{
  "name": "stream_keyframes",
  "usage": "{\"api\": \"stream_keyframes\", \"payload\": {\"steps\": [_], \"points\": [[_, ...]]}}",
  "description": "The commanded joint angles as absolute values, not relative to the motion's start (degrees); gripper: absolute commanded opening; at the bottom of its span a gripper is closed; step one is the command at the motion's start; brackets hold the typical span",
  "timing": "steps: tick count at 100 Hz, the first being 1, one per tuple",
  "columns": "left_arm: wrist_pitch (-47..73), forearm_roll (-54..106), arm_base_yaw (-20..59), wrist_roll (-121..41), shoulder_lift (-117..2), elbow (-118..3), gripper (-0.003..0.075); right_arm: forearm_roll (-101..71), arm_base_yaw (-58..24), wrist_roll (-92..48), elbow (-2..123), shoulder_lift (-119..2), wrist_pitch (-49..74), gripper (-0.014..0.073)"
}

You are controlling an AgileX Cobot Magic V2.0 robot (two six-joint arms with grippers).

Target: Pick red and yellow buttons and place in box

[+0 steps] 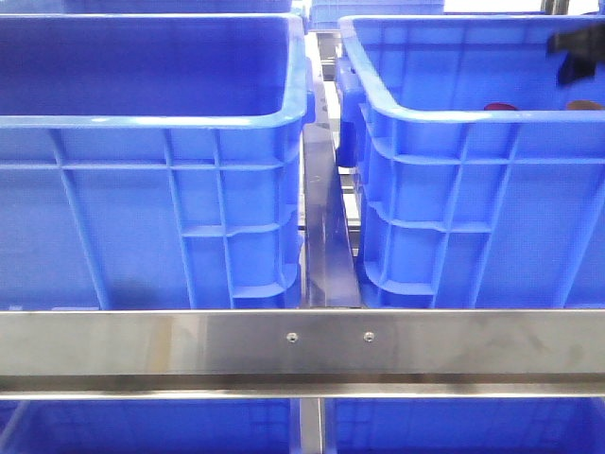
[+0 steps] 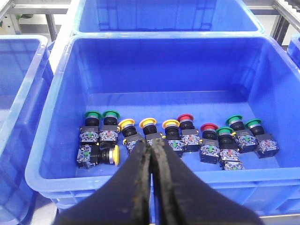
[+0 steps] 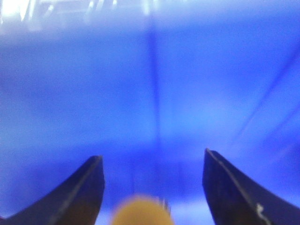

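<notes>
In the front view two blue crates stand side by side, the left crate and the right crate. Just over the right crate's near rim show a dark red button and an orange-yellow button. A dark part of my right arm hangs above that crate. In the right wrist view my right gripper is open deep inside a blue crate, with a blurred yellow button low between its fingers, not gripped. My left gripper is shut and empty above a crate holding several push buttons.
The crate under my left gripper holds a row of green, yellow and red capped push buttons; one yellow one lies on its side. More blue crates stand beside and behind it. A steel rail crosses in front of the two crates.
</notes>
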State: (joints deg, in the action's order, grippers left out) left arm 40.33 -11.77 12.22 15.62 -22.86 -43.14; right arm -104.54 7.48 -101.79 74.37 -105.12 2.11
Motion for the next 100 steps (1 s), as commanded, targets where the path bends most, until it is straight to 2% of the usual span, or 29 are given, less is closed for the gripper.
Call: {"api": "stream_keyframes", "payload": {"steps": [1, 100], "points": [[35.8, -12.1, 12.0, 16.1, -23.3, -44.5, -0.0019, -109.9, 7.8, -102.4, 74.9, -97.9, 3.3, 0.0484], [35.8, -12.1, 12.0, 16.1, -23.3, -44.5, -0.0019, -109.9, 7.8, -102.4, 36.4, -39.5, 13.2, 0.0475]]}}
